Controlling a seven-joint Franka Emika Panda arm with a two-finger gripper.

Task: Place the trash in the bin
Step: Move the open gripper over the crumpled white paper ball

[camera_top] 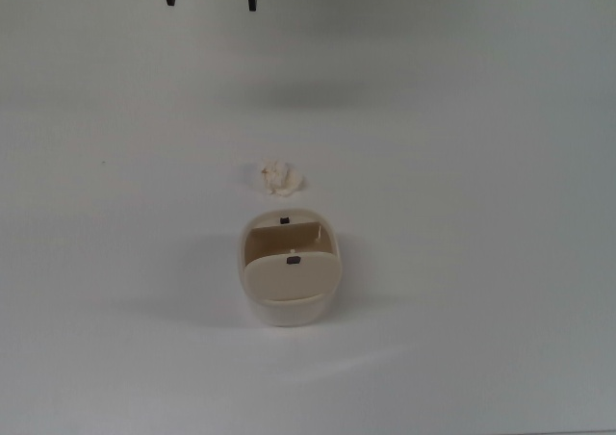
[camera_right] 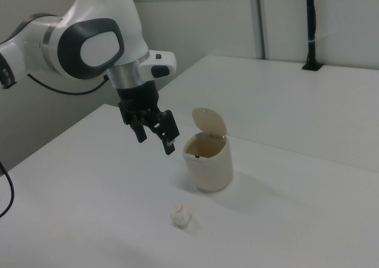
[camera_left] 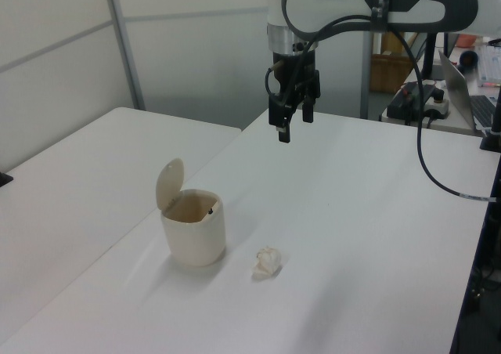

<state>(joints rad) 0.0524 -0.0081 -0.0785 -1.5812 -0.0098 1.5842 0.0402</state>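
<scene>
The work surface is a plain white table [camera_top: 462, 117], with pale partition panels behind it in the left view and the right view. A small cream-beige plastic bin [camera_top: 289, 271], rounded-rectangular in outline, stands upright on the table with its swing-flap lid [camera_right: 210, 123] tipped up, exposing a tan interior. The trash [camera_top: 280, 176], a small lumpy cream-white wad of wrinkled paper, lies on the table just beside the bin and outside it, not touching it; in the top view it sits directly above the bin. The white robot arm [camera_right: 89, 45] carries a black two-finger gripper [camera_left: 292, 124] that hangs in the air well above the table, apart from both objects. Its fingers stand spread, with nothing between them.
</scene>
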